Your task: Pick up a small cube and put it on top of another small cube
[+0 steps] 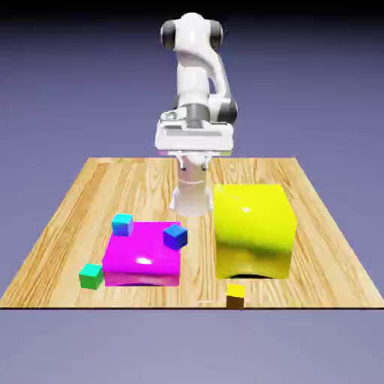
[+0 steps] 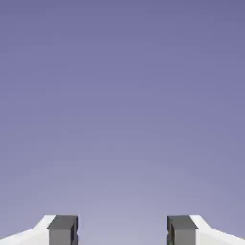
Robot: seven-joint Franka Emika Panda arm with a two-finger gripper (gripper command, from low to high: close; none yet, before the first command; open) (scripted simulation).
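Lying at the wooden table's (image 1: 199, 295) near edge, the small yellow cube (image 1: 235, 296) sits in front of the huge yellow block (image 1: 253, 229), in the exterior view. The small green cube (image 1: 91, 276) occupies the exterior view's left, just beside the magenta block (image 1: 142, 255). The gripper (image 2: 122, 230), its two fingertips wide apart in the hand view, holds nothing; between and beyond them appears only the blue-violet backdrop (image 2: 122, 110).

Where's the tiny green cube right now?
In the exterior view, the tiny green cube sits on the wooden table toward the exterior view's left, just left of the magenta block.
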